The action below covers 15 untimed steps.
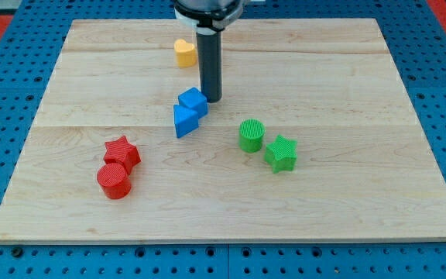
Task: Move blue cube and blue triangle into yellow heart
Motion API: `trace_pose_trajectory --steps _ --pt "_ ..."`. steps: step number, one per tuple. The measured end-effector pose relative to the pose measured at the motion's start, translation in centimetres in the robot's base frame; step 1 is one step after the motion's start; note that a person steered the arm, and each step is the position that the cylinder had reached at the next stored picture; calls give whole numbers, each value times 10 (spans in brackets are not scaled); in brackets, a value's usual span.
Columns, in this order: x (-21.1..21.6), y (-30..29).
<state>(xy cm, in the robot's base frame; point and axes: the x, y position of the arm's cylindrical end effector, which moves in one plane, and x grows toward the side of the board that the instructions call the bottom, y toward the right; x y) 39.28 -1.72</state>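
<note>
The blue cube [193,101] and the blue triangle [184,121] touch each other near the middle of the wooden board [347,186], the triangle just below and left of the cube. The yellow heart [184,53] lies near the view's top, above them, just left of the rod. My tip [211,100] rests on the board right beside the blue cube's right side, touching or nearly touching it.
A green cylinder [252,135] and a green star [281,153] sit right of centre. A red star [121,152] and a red cylinder [114,180] sit together at the lower left. Blue pegboard surrounds the board.
</note>
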Motion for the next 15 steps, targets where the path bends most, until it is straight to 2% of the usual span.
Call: trace_pose_trajectory --steps 1,3,4,5,7,9,10,11,12,13,14,15 --pt "39 2" --pt "73 -14" --pt "93 -57" --pt "78 -86" --pt "70 -41" --pt "103 -38" --pt "102 -37" --pt "68 -51" --pt "58 -53" --pt "77 -50" --pt "73 -2" --pt "42 -9"
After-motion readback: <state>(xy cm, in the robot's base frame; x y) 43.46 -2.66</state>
